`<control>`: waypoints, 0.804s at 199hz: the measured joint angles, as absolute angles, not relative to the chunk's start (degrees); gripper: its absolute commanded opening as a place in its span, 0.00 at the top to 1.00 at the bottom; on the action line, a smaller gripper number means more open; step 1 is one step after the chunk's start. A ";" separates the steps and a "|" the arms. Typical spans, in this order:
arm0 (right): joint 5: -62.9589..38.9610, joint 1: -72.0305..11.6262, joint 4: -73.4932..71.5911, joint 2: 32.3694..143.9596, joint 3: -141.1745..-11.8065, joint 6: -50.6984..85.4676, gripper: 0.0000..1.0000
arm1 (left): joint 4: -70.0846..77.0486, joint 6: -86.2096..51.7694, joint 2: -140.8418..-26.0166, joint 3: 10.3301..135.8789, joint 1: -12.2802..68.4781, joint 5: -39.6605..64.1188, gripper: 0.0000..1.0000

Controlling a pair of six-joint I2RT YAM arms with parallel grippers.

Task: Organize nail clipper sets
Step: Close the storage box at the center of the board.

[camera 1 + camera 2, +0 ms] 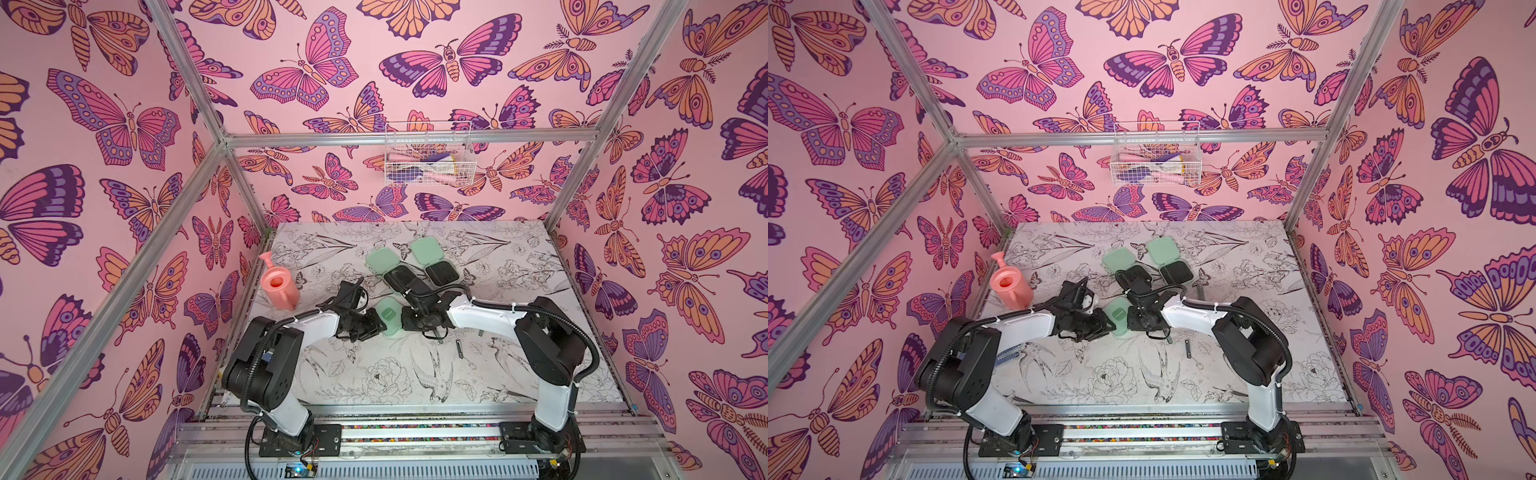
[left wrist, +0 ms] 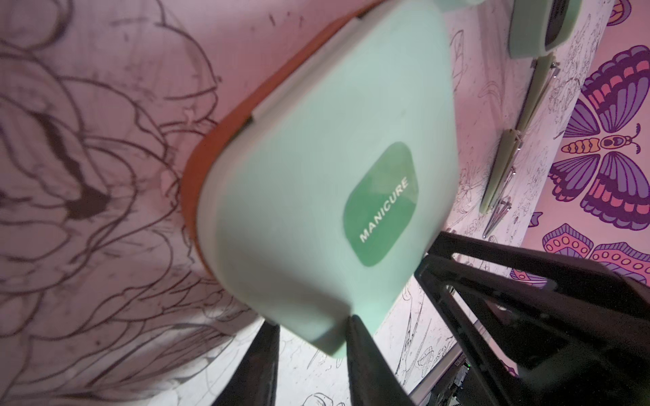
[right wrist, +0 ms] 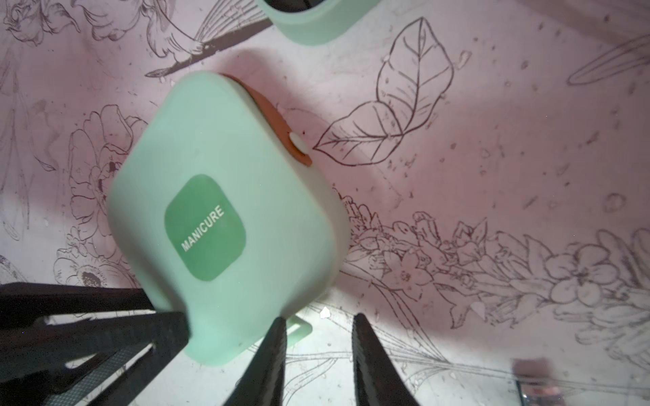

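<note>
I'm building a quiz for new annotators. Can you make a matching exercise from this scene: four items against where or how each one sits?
Items:
1. closed manicure case
2. pink watering can
3. white wire basket
4. two open manicure cases

States:
A. hanging on the back wall
B. lids open, far part of the table
C. standing by the table's left edge
D. shut, mid-table, label up

Pairs: 1-D; 2-C; 3-A; 4-B

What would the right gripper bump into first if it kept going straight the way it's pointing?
Most likely the closed green case. The right gripper points at it, jaws apart, tips close to its edge. The left gripper pinches another corner. Depth is hard to judge.
</note>
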State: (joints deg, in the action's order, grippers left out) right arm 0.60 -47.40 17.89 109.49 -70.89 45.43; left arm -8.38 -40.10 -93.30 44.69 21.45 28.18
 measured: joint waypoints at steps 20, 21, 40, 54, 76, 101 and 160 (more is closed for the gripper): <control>0.71 -47.40 16.86 110.39 -71.61 45.67 0.68 | -8.75 -40.16 -92.64 44.64 21.45 27.77 0.66; 0.73 -47.40 16.82 110.43 -71.66 45.65 0.68 | -8.78 -40.14 -92.60 44.64 21.45 27.75 0.66; 1.32 -47.40 16.60 112.33 -71.85 45.65 0.68 | -9.65 -40.16 -90.96 44.69 21.45 27.49 0.65; 1.67 -47.40 16.34 112.86 -72.38 45.63 0.68 | -11.16 -40.14 -89.25 45.17 21.45 27.14 0.64; 1.93 -47.40 15.81 113.49 -72.62 45.63 0.68 | -13.56 -40.03 -87.42 47.35 21.45 26.35 0.65; 2.02 -47.40 15.57 113.58 -72.71 45.65 0.68 | -15.14 -39.27 -87.99 51.27 21.45 24.88 0.65; 2.22 -47.40 15.62 113.58 -72.71 45.63 0.68 | -15.51 -36.58 -97.91 56.86 21.45 21.91 0.67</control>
